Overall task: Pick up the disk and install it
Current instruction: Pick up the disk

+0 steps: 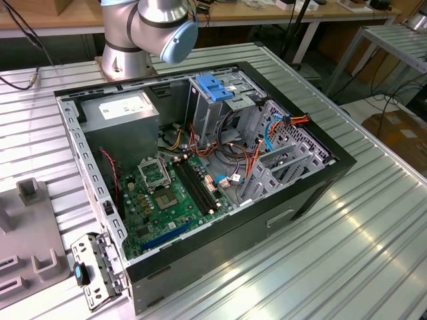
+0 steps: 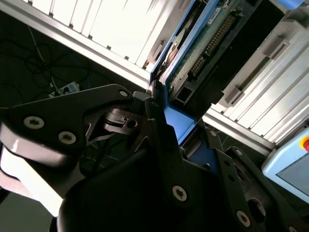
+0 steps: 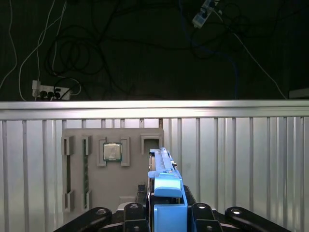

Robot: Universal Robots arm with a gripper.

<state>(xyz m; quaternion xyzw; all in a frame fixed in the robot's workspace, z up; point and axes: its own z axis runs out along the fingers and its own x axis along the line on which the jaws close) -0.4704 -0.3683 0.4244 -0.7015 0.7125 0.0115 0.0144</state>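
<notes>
In both wrist views my gripper (image 3: 168, 215) is shut on the disk (image 3: 164, 166), one black finger on each side of it. The first wrist view has the disk edge-on, its bright blue rail and end tab (image 3: 167, 186) sticking out from between the fingers. In the second wrist view the disk (image 2: 207, 43) shows its green circuit-board face and connector pins, with the blue rail (image 2: 177, 121) running down into the gripper (image 2: 186, 145). The ribbed aluminium table (image 3: 241, 159) lies behind it. The open computer case (image 1: 200, 167) sits in the exterior view.
A grey fixture plate (image 3: 77, 179) with a square chip (image 3: 112, 152) lies on the table behind the disk. Inside the case are a green motherboard (image 1: 167, 193), a grey power supply (image 1: 123, 110), loose cables and a tall metal cage with a light-blue latch (image 1: 215, 87). The arm's base (image 1: 143, 33) stands behind the case.
</notes>
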